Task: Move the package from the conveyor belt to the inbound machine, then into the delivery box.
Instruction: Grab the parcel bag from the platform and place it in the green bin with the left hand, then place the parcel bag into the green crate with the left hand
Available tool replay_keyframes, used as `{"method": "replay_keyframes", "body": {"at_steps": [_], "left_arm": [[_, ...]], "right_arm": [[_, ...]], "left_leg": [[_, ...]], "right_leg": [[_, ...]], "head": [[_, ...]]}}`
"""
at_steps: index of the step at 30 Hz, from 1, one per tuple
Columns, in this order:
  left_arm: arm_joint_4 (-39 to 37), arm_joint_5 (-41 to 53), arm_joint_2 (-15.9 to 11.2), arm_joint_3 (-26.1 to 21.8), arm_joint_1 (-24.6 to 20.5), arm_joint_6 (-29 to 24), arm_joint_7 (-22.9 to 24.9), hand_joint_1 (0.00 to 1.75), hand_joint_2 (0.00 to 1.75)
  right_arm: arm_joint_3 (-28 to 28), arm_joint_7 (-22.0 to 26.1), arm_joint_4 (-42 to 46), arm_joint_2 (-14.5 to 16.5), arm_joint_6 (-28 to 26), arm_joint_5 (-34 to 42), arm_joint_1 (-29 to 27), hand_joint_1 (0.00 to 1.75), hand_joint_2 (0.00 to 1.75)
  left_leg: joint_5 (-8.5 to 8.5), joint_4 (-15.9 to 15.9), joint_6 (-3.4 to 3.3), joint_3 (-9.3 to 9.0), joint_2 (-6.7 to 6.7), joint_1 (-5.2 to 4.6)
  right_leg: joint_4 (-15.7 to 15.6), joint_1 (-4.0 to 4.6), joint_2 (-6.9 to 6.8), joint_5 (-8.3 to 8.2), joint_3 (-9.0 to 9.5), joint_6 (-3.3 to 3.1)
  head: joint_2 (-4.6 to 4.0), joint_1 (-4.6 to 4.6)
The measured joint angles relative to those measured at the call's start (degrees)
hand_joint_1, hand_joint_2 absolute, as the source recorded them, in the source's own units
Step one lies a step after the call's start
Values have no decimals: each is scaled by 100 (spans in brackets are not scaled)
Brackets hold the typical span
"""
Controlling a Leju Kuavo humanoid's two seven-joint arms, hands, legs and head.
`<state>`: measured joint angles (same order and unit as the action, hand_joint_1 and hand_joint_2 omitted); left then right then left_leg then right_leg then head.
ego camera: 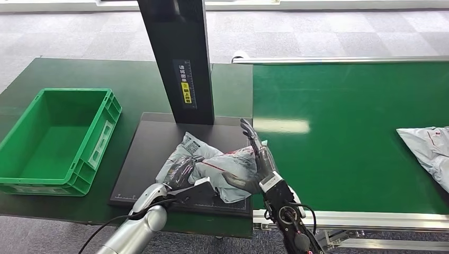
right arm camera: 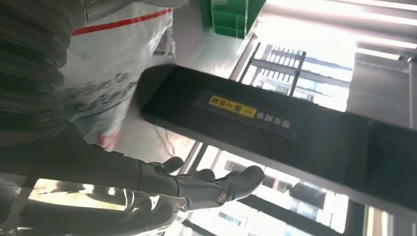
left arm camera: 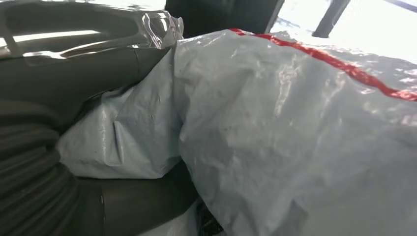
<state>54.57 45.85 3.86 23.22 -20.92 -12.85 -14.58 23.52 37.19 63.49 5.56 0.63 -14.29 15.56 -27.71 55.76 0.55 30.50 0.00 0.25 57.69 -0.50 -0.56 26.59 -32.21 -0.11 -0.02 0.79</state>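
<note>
Package (ego camera: 212, 164) on machine plate (ego camera: 143, 164): soft, light, slippery polybag; left hand (ego camera: 182, 172) grips near-left edge, right hand (ego camera: 259, 159) open-fingered against right side; best bunched, not pinched.

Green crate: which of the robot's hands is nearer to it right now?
Left. The left hand is on the grey package at the side facing the green crate; the right hand is at the package's far side, by the conveyor belt.

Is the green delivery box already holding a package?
No, the green delivery box shows a bare floor, while the package lies on the inbound machine's black platform.
</note>
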Motion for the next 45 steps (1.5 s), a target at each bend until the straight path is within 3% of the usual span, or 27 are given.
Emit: {"method": "replay_keyframes", "body": {"at_steps": [7, 14, 19, 25, 31, 36, 40, 42, 45], "left_arm": [[287, -293, -8, -307, 359, -980, -218, 175, 175], [647, -813, -9, -541, 603, -2151, -989, 175, 175], [941, -1029, -15, -642, 650, -2624, -1550, 175, 175], [1305, -753, 22, -942, 679, -2673, -1898, 175, 175], [2170, 743, 334, -1829, 741, -2675, -2506, 175, 175], [2752, 2323, 504, -2903, 599, -2677, -2522, 175, 175], [2976, 2981, 577, -3726, 329, -2676, -2494, 175, 175], [3056, 3234, 584, -4078, 179, -2677, -2201, 175, 175], [2946, 3570, 423, -4330, -13, -2677, -1099, 175, 175]], "right_arm": [[-449, -435, 201, 137, -1173, 942, -264, 0, 175], [-586, -253, 205, 198, -2117, 1451, -364, 0, 175], [-595, -174, 205, 200, -2227, 1727, -379, 0, 175], [-593, -161, 187, 200, -2201, 1823, -373, 0, 175], [-524, -76, 43, 200, -2153, 1969, -286, 0, 175], [-484, 7, -60, 197, -2164, 2074, -289, 0, 175], [-438, -2, -104, 190, -2163, 2080, -289, 0, 175], [-414, -34, -110, 185, -2163, 2081, -290, 0, 175], [-379, -90, -111, 171, -2162, 2077, -294, 0, 175]], "left_leg": [[0, 0, 0, 31, 4, 0], [1, 3, 0, 60, 6, 0], [0, 3, 0, 73, 6, 0], [0, 3, 0, 76, 6, 0], [1, 3, 0, 82, 10, 0], [2, 3, 1, 83, 12, 2], [3, 3, 4, 84, 16, 8], [3, 3, 4, 84, 16, 8], [3, 3, 4, 84, 16, 8]], "right_leg": [[1, 1, 4, 0, -34, 0], [2, 1, 6, -1, -65, 0], [2, 1, 6, -1, -75, 0], [2, 1, 6, -1, -78, 0], [3, 1, 10, -2, -84, 0], [3, 4, 13, -2, -90, -2], [4, 9, 17, -4, -91, -4], [5, 9, 17, -4, -91, -4], [5, 9, 17, -4, -92, -4]], "head": [[0, 0], [0, 1], [0, 0], [0, 1], [0, -1], [0, 1], [0, -2], [0, 0], [0, -2]]}}
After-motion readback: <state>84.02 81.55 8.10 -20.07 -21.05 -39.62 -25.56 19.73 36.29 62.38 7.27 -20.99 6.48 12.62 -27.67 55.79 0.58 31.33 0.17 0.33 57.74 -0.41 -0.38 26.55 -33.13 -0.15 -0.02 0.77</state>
